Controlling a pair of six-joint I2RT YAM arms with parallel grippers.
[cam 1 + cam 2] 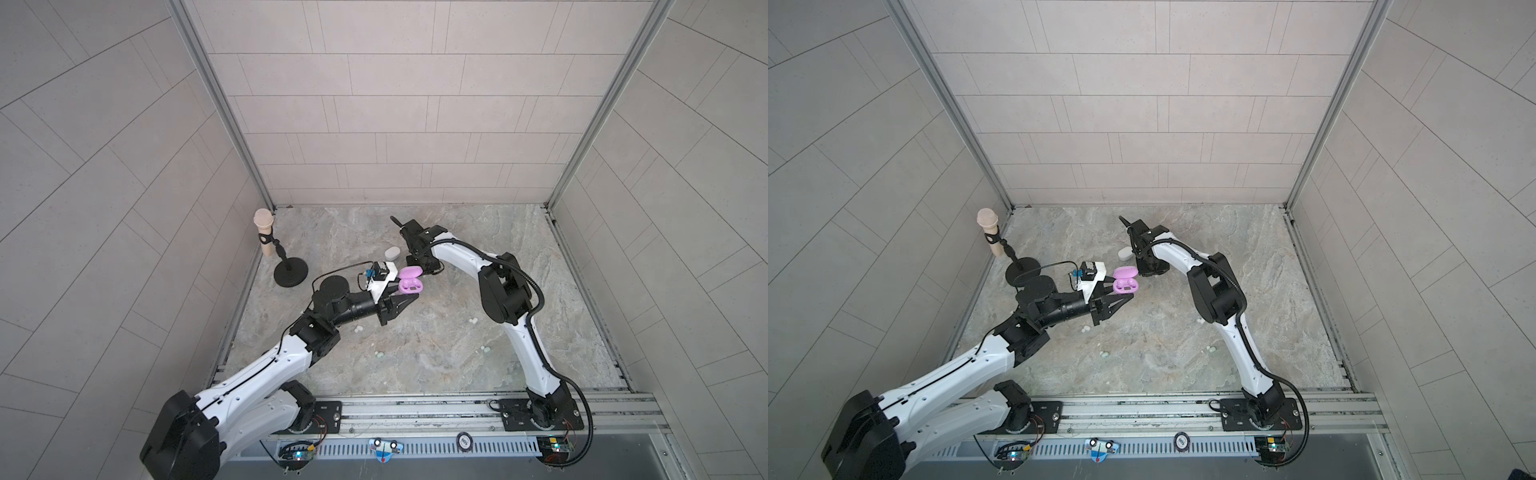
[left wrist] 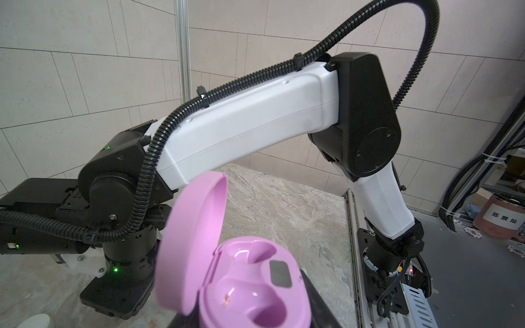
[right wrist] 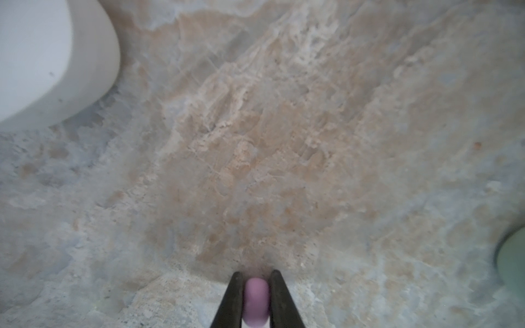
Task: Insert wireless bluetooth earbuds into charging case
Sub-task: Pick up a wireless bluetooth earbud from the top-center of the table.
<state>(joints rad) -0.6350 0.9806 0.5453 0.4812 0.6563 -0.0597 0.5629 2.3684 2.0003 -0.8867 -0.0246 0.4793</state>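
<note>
Right end effector (image 3: 256, 273) pinches a rounded lilac earbud (image 3: 256, 299); left end effector (image 1: 409, 299) grips the open case (image 1: 410, 285).

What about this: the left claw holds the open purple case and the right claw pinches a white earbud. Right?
Not white: the earbud in the right gripper is purple, as the right wrist view shows. The left gripper does hold the open purple case.

Bright, even light fills both top views; my arms (image 1: 528, 345) cast faint shadows on the grey-beige marbled stone tabletop (image 1: 436, 353), and the pale tiled walls (image 1: 104, 208) bow at the edges. Glints dot the glossy lilac plastic charging case (image 2: 250, 284). At my right wrist, the lilac bean-shaped plastic earbud (image 3: 256, 298) is blurred.
</note>
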